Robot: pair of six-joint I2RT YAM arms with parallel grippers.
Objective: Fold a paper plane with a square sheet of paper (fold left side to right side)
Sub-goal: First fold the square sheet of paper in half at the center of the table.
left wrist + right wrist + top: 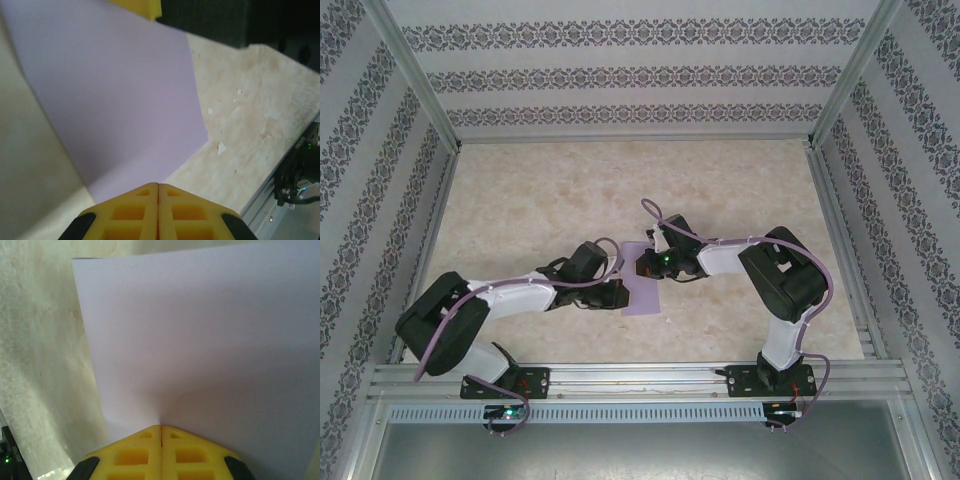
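square sheet of paper [647, 283] lying folded in half mid-table [520, 190]; left gripper [158, 185], right gripper [161, 427] both shut, the right one pressing down on it, presumably to crease the left-over-right fold.

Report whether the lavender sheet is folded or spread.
Folded, apparently: the sheet looks about twice as long as wide, pressed down by right gripper, with left gripper shut above it.

From above we see soft, even light on the table [540, 200], with only faint, short shadows. Close up, the square sheet of paper [115, 95] looks blurred and the table's left side dim. The right wrist view is bright, with a pinkish shadow low on the paper.
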